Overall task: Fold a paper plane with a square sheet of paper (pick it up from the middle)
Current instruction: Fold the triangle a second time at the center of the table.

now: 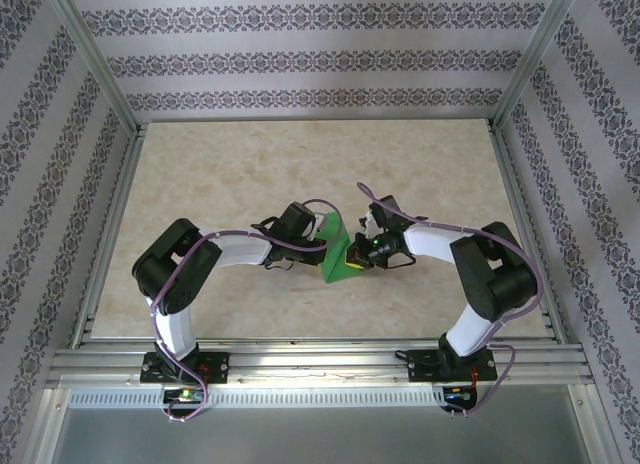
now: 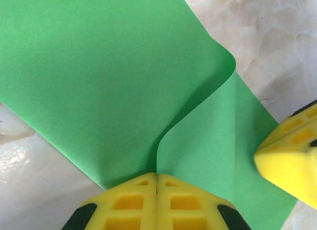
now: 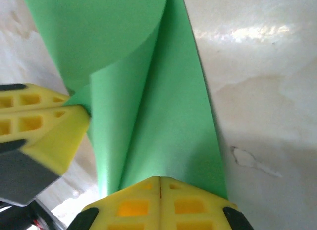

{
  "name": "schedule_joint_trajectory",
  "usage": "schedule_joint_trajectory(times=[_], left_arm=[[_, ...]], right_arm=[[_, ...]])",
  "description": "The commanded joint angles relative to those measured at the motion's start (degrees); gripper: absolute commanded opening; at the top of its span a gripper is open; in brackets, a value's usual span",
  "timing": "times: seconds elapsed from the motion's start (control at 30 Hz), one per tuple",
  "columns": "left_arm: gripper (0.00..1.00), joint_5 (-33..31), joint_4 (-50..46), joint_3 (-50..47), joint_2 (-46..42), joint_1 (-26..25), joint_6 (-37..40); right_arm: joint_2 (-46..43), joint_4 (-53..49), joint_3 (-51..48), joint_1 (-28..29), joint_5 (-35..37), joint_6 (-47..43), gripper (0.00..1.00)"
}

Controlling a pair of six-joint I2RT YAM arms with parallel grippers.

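Meeting in the middle of the pale marbled surface [image 1: 220, 174], the two arms have one bright green sheet of paper [image 1: 334, 252] between them. The left fingers [image 2: 129, 202] are pressed together on an edge of the sheet, and the paper comes straight out of the seam where they meet. From that pinch one flap rises and curls over in a soft rounded bend, not a sharp crease, while the rest of the sheet spreads away over the surface. The right fingers [image 3: 133, 207] are likewise closed tight, on top of the paper. In the right wrist view the sheet runs up from them as a long strip with a rolled layer beside it. The two pairs of yellow fingers sit close together, with only green paper between them. Patterned walls [image 1: 300, 64] enclose the surface on the left, right and far sides.
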Motion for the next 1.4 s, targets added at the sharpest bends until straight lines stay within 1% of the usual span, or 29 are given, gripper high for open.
schedule_joint_trajectory(times=[0.0, 0.07, 0.13, 0.23, 0.43, 0.6, 0.73, 0.87, 1.13, 1.2, 1.37], left_arm=[[0.00, -0.3, -0.2, -1.9, 1.7, 0.6, -0.8], [0.00, -0.2, -0.2, -2.0, 1.7, 0.6, -0.8], [0.00, -0.2, -0.4, -1.9, 1.6, 0.6, -0.7], [0.00, -0.3, -0.3, -2.3, 1.2, 0.6, -0.8], [0.00, 0.2, -0.6, -1.9, 1.4, 0.6, -0.6], [0.00, 0.3, -0.1, -2.3, 1.1, 0.6, -0.8], [0.00, 1.1, -0.4, -1.9, 1.5, 0.6, -0.6], [0.00, 1.2, -0.6, -1.8, 1.5, 0.6, -0.5], [0.00, 1.9, -1.4, -1.6, 1.6, 0.6, -0.1], [0.00, 1.9, -1.7, -1.7, 1.5, 0.6, 0.0], [0.00, 1.9, -1.7, -1.7, 1.6, 0.6, 0.0]], right_arm=[[-3.4, 9.8, -3.1, -1.6, -4.5, 6.4, 0.01], [-2.9, 15.6, -4.3, -1.9, -6.9, 9.7, 0.00], [-0.5, 20.1, -4.0, -1.8, -9.2, 12.6, 0.00], [2.3, 24.1, -2.8, -1.0, -9.8, 15.2, 0.00], [4.7, 19.8, 0.2, -0.3, -7.5, 13.6, 0.00], [6.3, 19.7, 0.6, 0.2, -8.5, 12.8, 0.00], [7.2, 17.0, 1.1, 0.2, -8.1, 11.1, 0.00], [8.0, 14.4, 0.8, 0.2, -6.6, 9.3, 0.00], [9.5, 13.0, -1.7, 0.1, -4.4, 8.4, 0.00], [8.9, 12.7, -1.4, 0.1, -4.8, 8.5, 0.00], [3.6, 11.2, 1.6, -0.5, -5.7, 8.6, 0.00]])
